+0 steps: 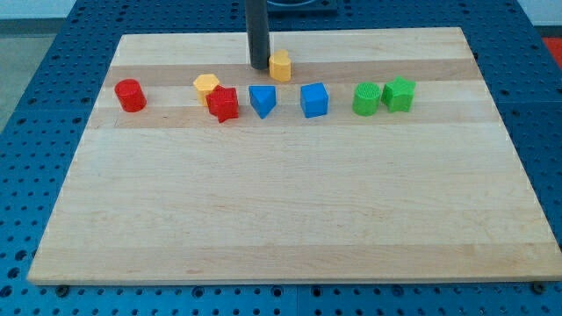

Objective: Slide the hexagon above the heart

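Observation:
A yellow heart block (pixel 280 66) sits near the view's top, right of centre-left. My tip (pixel 260 67) stands just to its left, touching or nearly touching it. A yellow hexagon block (pixel 206 85) lies lower and to the view's left, touching a red star block (pixel 223 104). The heart is up and to the right of the hexagon.
A red cylinder (pixel 130 95) lies at the view's left. A blue triangular block (pixel 262 100) and a blue cube (pixel 313 100) lie in the middle row. A green cylinder (pixel 366 99) and a green star (pixel 399 94) sit at the right. The wooden board (pixel 290 219) rests on a blue perforated table.

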`<state>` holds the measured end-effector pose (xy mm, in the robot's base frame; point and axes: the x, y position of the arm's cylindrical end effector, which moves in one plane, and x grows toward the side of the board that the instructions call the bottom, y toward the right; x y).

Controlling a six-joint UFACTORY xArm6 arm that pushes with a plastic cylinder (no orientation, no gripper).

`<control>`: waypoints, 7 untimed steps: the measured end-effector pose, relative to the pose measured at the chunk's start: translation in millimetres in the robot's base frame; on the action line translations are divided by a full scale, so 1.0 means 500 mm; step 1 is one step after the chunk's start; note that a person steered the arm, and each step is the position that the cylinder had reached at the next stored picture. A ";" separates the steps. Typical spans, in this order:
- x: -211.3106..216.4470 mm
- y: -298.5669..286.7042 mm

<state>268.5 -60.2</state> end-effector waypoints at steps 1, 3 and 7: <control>-0.011 -0.124; 0.047 -0.234; 0.135 -0.235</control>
<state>336.1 -177.7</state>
